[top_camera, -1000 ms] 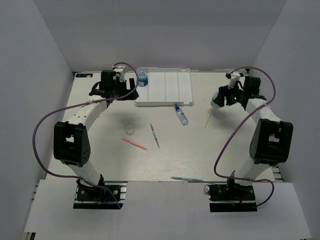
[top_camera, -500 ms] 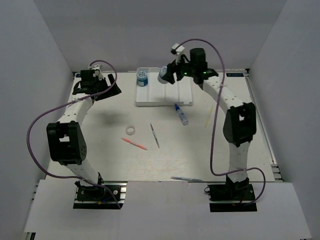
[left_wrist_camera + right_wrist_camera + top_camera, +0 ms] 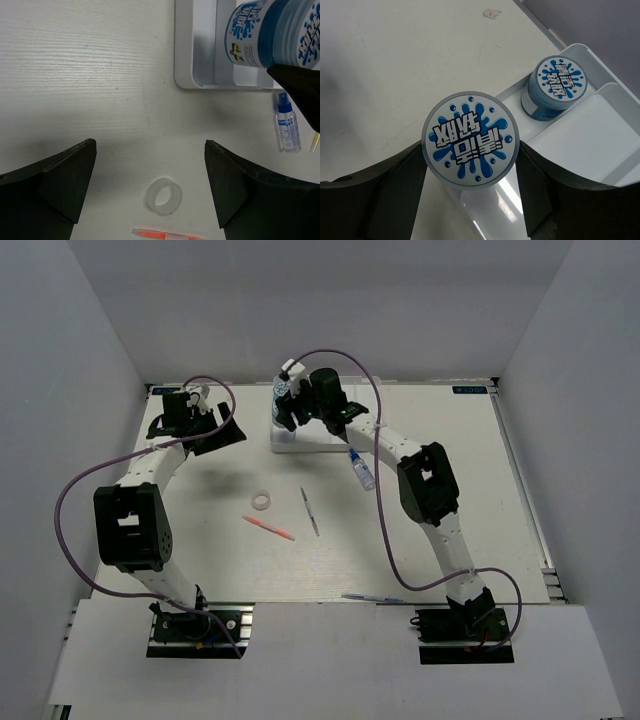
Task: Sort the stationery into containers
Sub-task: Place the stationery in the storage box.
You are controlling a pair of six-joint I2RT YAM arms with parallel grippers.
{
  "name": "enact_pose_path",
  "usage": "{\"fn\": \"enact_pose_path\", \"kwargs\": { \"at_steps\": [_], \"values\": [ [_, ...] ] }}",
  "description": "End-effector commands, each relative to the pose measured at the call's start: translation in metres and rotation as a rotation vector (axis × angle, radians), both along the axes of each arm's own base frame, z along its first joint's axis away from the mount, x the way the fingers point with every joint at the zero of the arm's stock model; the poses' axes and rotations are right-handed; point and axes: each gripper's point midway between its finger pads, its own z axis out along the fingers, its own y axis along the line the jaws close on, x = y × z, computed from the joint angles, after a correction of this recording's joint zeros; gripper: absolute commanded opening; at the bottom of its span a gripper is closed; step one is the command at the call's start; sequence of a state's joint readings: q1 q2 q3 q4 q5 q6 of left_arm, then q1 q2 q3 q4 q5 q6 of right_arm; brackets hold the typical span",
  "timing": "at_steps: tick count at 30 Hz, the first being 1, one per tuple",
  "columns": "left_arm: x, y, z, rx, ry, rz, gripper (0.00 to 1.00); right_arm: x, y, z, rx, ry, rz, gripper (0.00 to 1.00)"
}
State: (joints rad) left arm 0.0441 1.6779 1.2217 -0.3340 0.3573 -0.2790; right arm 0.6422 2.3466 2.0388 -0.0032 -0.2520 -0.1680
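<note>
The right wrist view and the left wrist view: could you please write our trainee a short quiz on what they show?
1. True or false: the right claw is shut on a patterned jar.
2. How many patterned jars lie inside the tray?
3. The white tape ring lies: A in the tray, B on the table, C in the right claw.
Key: 1 true. 2 one, the resting jar. 3 B.
</note>
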Motion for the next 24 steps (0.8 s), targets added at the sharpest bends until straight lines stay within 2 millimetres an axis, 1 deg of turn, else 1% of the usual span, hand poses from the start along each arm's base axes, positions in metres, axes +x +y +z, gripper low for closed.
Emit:
{"fn": "enact_pose_path", "kwargs": {
  "at_steps": [1, 2, 4, 5, 6, 10, 14, 17, 19, 22, 24],
  "values": [
    [0.002, -0.002, 0.029, -0.020, -0.079, -0.014, 0.98, 0.030, 0.007, 0.060, 0.104, -0.194, -0.063, 0.00],
    [0.002, -0.003, 0.030, -0.020, -0.083, -0.017, 0.98, 0.031, 0.009, 0.052, 0.094, -0.191, -0.066, 0.00],
    [0.003, -0.002, 0.032, -0.018, -0.085, -0.017, 0.98, 0.033, 0.009, 0.047, 0.086, -0.192, -0.076, 0.00],
    [0.003, -0.002, 0.031, -0.018, -0.085, -0.019, 0.98, 0.036, 0.007, 0.041, 0.079, -0.193, -0.089, 0.00],
    [0.004, -0.002, 0.032, -0.017, -0.088, -0.020, 0.98, 0.038, 0.007, 0.042, 0.081, -0.199, -0.093, 0.00],
    [0.005, -0.002, 0.029, -0.017, -0.084, -0.018, 0.98, 0.039, 0.009, 0.030, 0.071, -0.187, -0.080, 0.00],
    [0.005, -0.003, 0.026, -0.025, -0.075, -0.022, 0.98, 0.042, 0.010, 0.022, 0.068, -0.179, -0.087, 0.00],
    [0.006, -0.002, 0.026, -0.019, -0.075, -0.021, 0.98, 0.043, 0.014, 0.019, 0.073, -0.180, -0.091, 0.00],
    [0.006, -0.002, 0.026, -0.014, -0.078, -0.023, 0.98, 0.045, 0.015, 0.024, 0.084, -0.190, -0.095, 0.00],
    [0.005, -0.002, 0.023, -0.014, -0.072, -0.023, 0.98, 0.041, 0.020, 0.031, 0.100, -0.198, -0.080, 0.00],
    [0.005, -0.002, 0.021, -0.017, -0.067, -0.023, 0.98, 0.040, 0.021, 0.031, 0.103, -0.193, -0.074, 0.00]
  ]
}}
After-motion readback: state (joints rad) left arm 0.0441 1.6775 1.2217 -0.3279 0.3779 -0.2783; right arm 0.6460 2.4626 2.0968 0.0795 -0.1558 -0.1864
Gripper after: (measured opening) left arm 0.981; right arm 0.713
